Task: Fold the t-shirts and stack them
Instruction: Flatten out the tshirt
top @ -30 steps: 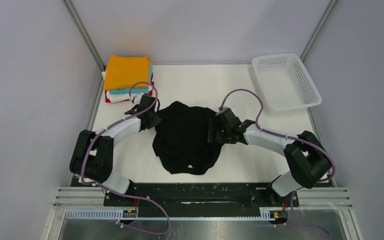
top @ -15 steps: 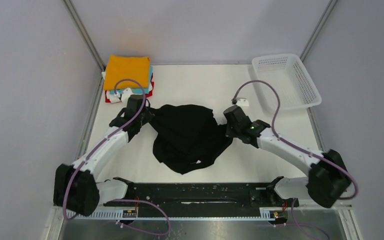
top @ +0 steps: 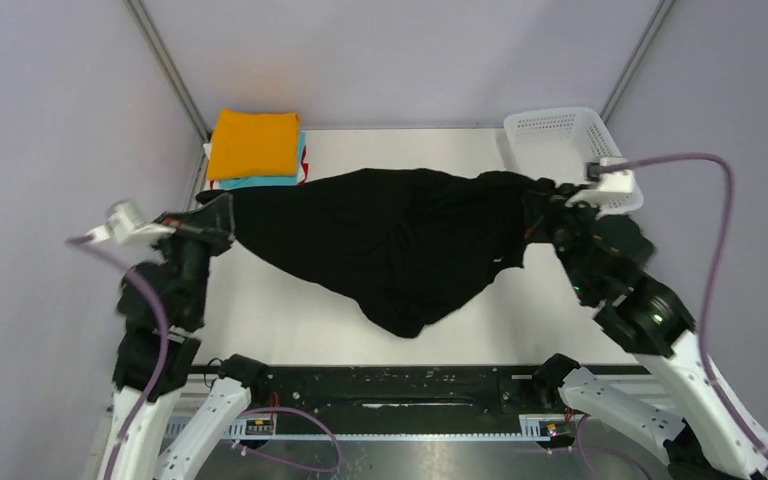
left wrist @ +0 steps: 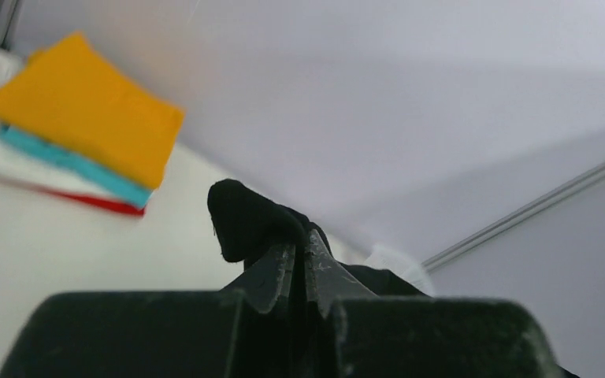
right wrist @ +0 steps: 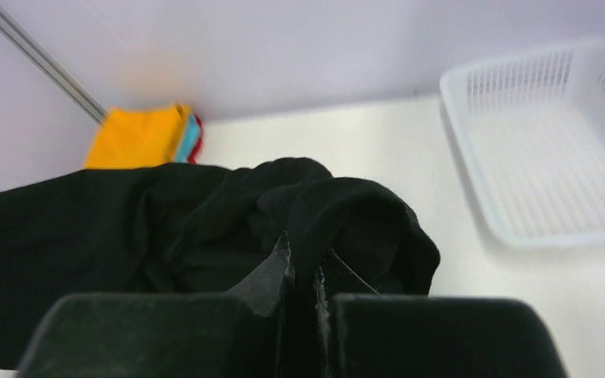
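A large black t-shirt (top: 390, 240) hangs stretched in the air between my two grippers, its middle sagging toward the table's front. My left gripper (top: 222, 210) is shut on the shirt's left edge; a fold of black cloth (left wrist: 248, 216) bulges above its fingertips (left wrist: 283, 260). On the right, my right gripper (top: 542, 205) is shut on the other edge, with bunched black cloth (right wrist: 347, 213) over its jaws. A stack of folded t-shirts (top: 255, 145), orange on top with turquoise, white and red beneath, lies at the back left corner.
A white plastic mesh basket (top: 560, 135) stands at the back right corner, close behind my right gripper. Grey walls close in the white table (top: 290, 310) on three sides. Purple cables loop off both arms.
Both arms have risen and swung apart, left to the left and right to the right. The black t-shirt went from a crumpled heap on the table to a sheet stretched in the air.
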Robot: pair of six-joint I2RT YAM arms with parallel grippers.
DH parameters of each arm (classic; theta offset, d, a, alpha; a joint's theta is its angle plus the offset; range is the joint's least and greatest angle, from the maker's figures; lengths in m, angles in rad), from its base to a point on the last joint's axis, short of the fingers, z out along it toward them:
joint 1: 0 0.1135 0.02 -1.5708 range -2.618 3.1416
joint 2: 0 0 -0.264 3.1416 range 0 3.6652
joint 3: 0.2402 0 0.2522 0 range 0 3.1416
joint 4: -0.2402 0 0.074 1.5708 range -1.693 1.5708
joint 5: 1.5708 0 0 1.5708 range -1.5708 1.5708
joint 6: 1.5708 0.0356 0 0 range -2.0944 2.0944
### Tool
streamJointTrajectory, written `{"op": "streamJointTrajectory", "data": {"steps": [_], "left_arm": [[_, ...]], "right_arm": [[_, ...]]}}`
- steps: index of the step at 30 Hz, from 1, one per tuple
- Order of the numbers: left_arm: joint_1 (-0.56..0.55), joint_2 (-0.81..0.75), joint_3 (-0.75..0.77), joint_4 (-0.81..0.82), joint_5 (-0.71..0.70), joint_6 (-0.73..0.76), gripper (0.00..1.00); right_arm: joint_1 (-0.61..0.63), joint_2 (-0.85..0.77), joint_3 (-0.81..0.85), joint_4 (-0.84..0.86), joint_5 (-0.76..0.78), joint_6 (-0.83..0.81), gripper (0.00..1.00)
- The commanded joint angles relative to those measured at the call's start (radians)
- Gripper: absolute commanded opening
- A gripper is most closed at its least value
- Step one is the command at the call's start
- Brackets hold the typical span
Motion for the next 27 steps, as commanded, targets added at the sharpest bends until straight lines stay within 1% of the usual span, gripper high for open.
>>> {"op": "streamJointTrajectory", "data": {"steps": [1, 6, 9, 12, 15, 20, 23, 24, 25, 27], "left_arm": [[0.000, -0.124, 0.086, 0.018, -0.026, 0.057, 0.00], [0.000, -0.207, 0.132, 0.002, -0.043, 0.068, 0.00], [0.000, -0.233, 0.134, 0.000, -0.072, 0.075, 0.00], [0.000, -0.239, 0.116, -0.015, -0.158, 0.070, 0.00], [0.000, -0.205, 0.087, -0.002, -0.238, 0.064, 0.00], [0.000, -0.005, 0.082, -0.067, -0.368, 0.035, 0.00], [0.008, 0.149, 0.037, -0.092, -0.398, -0.001, 0.00], [0.018, 0.201, 0.022, -0.085, -0.380, -0.006, 0.00], [0.033, 0.259, 0.009, -0.076, -0.347, -0.009, 0.00], [0.094, 0.379, -0.011, -0.042, -0.248, -0.012, 0.00]], "right_arm": [[0.003, -0.075, 0.163, -0.015, -0.005, -0.124, 0.00], [0.004, -0.076, 0.339, -0.074, -0.026, -0.204, 0.00], [0.004, -0.073, 0.395, -0.092, -0.010, -0.253, 0.00], [0.004, -0.073, 0.391, -0.062, 0.058, -0.311, 0.00], [0.003, -0.050, 0.355, -0.023, 0.117, -0.360, 0.00], [0.003, 0.027, 0.271, 0.012, 0.182, -0.356, 0.00], [-0.007, 0.098, 0.122, 0.074, 0.219, -0.330, 0.00], [-0.026, 0.131, 0.080, 0.083, 0.192, -0.311, 0.00], [-0.075, 0.174, 0.049, 0.084, 0.142, -0.256, 0.00], [-0.177, 0.278, -0.007, 0.108, -0.044, -0.163, 0.00]]}}
